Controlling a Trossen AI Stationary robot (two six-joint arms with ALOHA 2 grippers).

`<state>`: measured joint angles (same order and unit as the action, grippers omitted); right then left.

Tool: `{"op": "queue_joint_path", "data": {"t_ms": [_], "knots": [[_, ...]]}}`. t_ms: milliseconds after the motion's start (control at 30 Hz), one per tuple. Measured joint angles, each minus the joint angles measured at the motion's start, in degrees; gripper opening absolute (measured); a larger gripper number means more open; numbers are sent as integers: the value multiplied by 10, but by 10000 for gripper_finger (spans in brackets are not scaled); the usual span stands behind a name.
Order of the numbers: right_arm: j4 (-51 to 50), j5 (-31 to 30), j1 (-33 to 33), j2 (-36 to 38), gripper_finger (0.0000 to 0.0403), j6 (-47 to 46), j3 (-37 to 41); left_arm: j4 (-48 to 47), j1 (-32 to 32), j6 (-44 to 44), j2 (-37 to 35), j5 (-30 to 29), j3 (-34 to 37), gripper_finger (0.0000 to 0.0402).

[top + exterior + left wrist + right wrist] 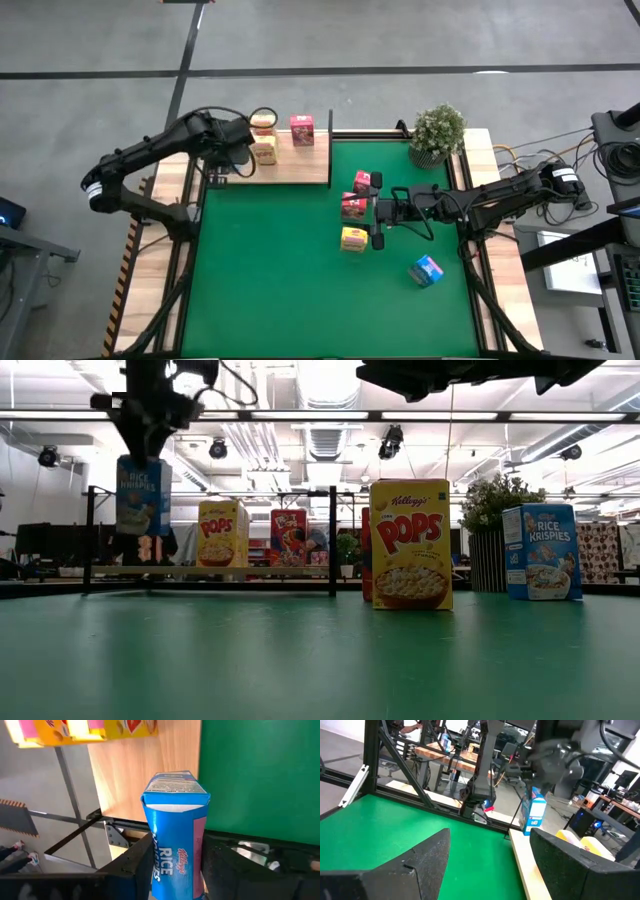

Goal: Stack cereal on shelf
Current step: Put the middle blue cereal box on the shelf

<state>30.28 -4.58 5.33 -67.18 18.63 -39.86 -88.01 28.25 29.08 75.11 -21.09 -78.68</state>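
Fingers of the left gripper (175, 865) are clamped on a blue cereal box (175, 827), holding it upright in the air above the outer end of the shelf (300, 170), the light-wood board lying along the far edge of the green mat (270, 280) at its left corner. On that board already stand a yellow box (264, 150) with another box (263, 122) behind it, and a pink box (302, 130) nearer the board's inner end by the black post. Over at the middle of the mat the right gripper (378, 212) hangs with its fingers wide apart and nothing between them, close beside a small cluster still to be moved: two pink boxes (357, 195) and a yellow one (353, 239). A second blue box (427, 270) stands at an angle nearer the mat's right edge. By my count three are shelved, one is on its way down, and four wait on the mat, so I'd call it about halfway.
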Motion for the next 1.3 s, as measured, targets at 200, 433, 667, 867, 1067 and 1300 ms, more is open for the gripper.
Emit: {"op": "queue_joint_path", "data": {"t_ms": [200, 433, 667, 867, 1067, 1300], "knots": [[0, 0, 0, 0, 263, 0, 0, 56, 55, 76, 10, -6, 37, 119], [0, 0, -1, 0, 263, 0, 0, 139, 115, 145, 28, -24, 45, 119], [0, 0, -1, 0, 263, 0, 0, 169, 180, 202, 48, -18, 44, 119], [0, 0, -1, 0, 263, 0, 0, 180, 216, 209, 62, -4, 44, 119], [0, 0, -1, 0, 263, 0, 0, 189, 215, 205, 64, 49, 44, 119], [0, 0, -1, 0, 263, 0, 0, 201, 216, 194, 64, 60, 44, 119]]}}
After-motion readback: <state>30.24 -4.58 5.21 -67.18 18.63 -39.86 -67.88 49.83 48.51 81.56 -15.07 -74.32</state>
